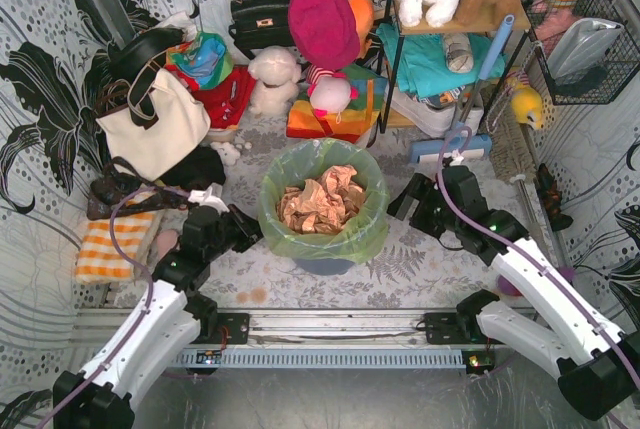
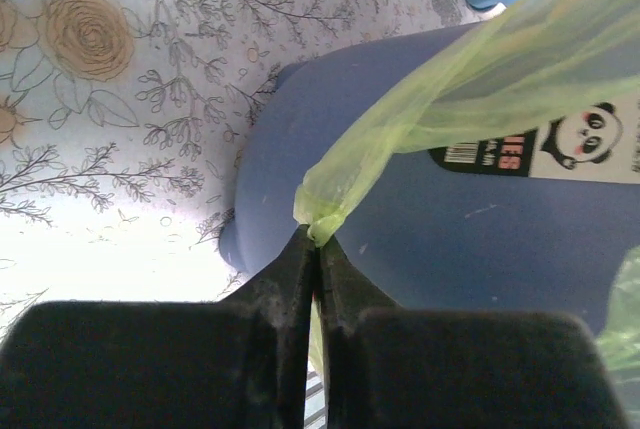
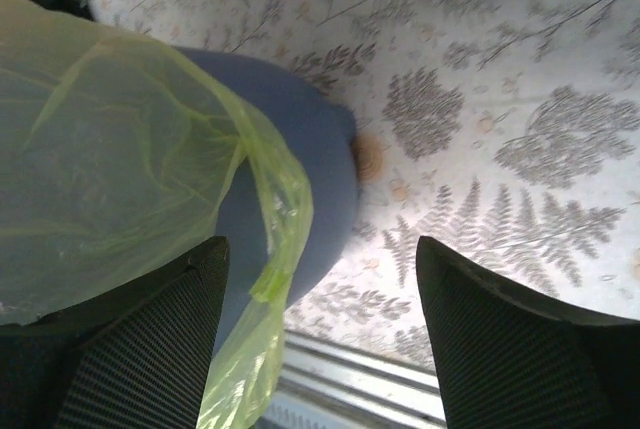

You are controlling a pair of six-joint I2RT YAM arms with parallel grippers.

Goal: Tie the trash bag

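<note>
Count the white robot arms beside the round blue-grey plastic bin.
2. Left arm reaches from bottom left to the bin's left side; right arm, from bottom right to its right. None hidden.

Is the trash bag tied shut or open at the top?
Open: the trash bag has its rim draped over the bin, crumpled paper showing inside. The left gripper pinches one fold.

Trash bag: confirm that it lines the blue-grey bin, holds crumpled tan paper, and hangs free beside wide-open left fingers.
Wrong about the left fingers: the left wrist view shows them closed together, pinching a fold at the rim of the trash bag. The rest stands: the bag lines the blue-grey bin and holds crumpled tan paper.
</note>
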